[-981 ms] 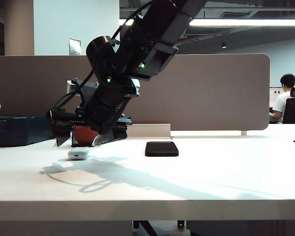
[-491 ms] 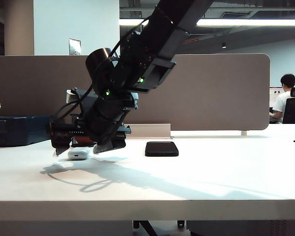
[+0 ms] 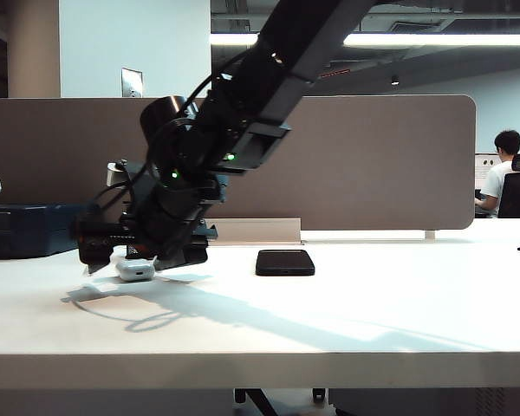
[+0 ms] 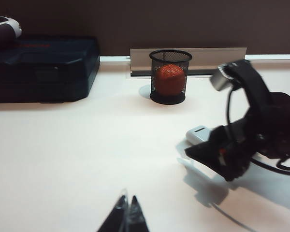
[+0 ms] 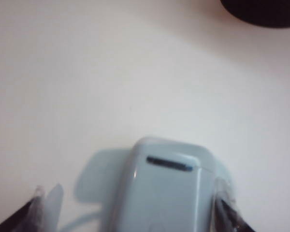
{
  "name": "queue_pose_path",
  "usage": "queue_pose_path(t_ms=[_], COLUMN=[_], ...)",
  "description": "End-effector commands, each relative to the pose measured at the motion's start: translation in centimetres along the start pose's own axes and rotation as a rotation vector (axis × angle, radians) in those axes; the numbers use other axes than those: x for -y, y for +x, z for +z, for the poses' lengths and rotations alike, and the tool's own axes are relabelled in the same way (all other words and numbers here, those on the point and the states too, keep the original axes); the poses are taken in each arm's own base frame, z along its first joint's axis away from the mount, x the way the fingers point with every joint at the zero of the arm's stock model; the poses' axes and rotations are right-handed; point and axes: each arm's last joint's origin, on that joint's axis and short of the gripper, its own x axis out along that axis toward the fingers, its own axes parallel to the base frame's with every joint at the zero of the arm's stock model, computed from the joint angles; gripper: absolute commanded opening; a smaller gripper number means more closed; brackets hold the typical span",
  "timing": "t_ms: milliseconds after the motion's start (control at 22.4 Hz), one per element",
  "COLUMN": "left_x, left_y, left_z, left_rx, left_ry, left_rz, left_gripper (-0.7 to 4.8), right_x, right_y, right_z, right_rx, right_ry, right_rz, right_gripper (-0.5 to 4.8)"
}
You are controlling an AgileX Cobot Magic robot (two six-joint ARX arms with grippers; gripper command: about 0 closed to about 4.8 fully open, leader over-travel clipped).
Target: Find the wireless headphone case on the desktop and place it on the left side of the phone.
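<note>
Step in hand: I judge it the grasp itself, with my right jaws [image 3: 137, 258] low on the desk [image 3: 347, 321] at the left of the exterior frame, straddling the wireless headphone case [image 3: 135, 269].
Right jaws: spread wide, nothing pinched yet; in the right wrist frame one fingertip [image 5: 43, 203] shows at the lower left corner and the other at the lower right, with the case between them.
Case and jaws: the case [image 5: 164, 193] sits lower centre in the right wrist frame, close against the lower-right fingertip, with a clear gap to the lower-left one, so it lies off centre.
Doing it well: I would close slowly so the near fingertip does not shove the smooth, rounded case sideways, grip its flat sides low, and lift straight up before travelling.
Phone: the phone [image 3: 285, 262] lies flat at the centre of the exterior frame, well apart from the case, with bare desk on its left for the drop.
Left jaws: my left jaws [image 4: 127, 212] are pressed together and empty, at the bottom edge of the left wrist frame.
</note>
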Motion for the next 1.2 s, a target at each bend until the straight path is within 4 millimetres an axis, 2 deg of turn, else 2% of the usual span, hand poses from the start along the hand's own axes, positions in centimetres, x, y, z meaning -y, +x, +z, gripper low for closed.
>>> queue_pose_path(t_ms=[45,312,446,491,535,580,669,847,937,1204], left_x=[-0.02,-0.02,-0.02,-0.02,-0.02,-0.02,-0.02,-0.02,-0.02,-0.02], left_y=[-0.01,-0.01,-0.01,-0.01,-0.01,-0.01,-0.01,-0.01,-0.01,-0.01], left_z=[0.12,0.13,0.13,0.13,0.13,0.13,0.13,0.13,0.13,0.13], left_rx=[0.007,0.008,0.007,0.007,0.008,0.008,0.008,0.007,0.007,0.008], left_ry=[0.0,0.0,0.0,0.0,0.0,0.0,0.0,0.0,0.0,0.0], left_rz=[0.002,0.002,0.002,0.002,0.002,0.002,0.002,0.002,0.002,0.002], left_gripper=[-0.05,-0.05,-0.05,-0.05,-0.05,-0.05,-0.05,-0.05,-0.05,-0.05], right_x=[-0.25,-0.06,-0.05,-0.05,-0.05,-0.05,-0.05,0.02,0.04,0.07], right_y=[0.38,0.4,0.41,0.4,0.4,0.4,0.4,0.41,0.4,0.3], right_z=[0.63,0.76,0.66,0.68,0.68,0.68,0.68,0.67,0.7,0.85], right_rx=[-0.026,-0.036,-0.045,-0.044,-0.043,-0.043,-0.043,-0.043,-0.04,-0.034], right_ry=[-0.004,-0.003,-0.003,-0.003,-0.003,-0.003,-0.003,-0.003,-0.003,-0.004], right_rz=[-0.004,-0.037,-0.038,-0.038,-0.038,-0.038,-0.038,-0.049,-0.057,-0.077], right_gripper=[4.79,4.76,4.33,4.16,3.76,3.03,2.48,2.36,1.99,2.0])
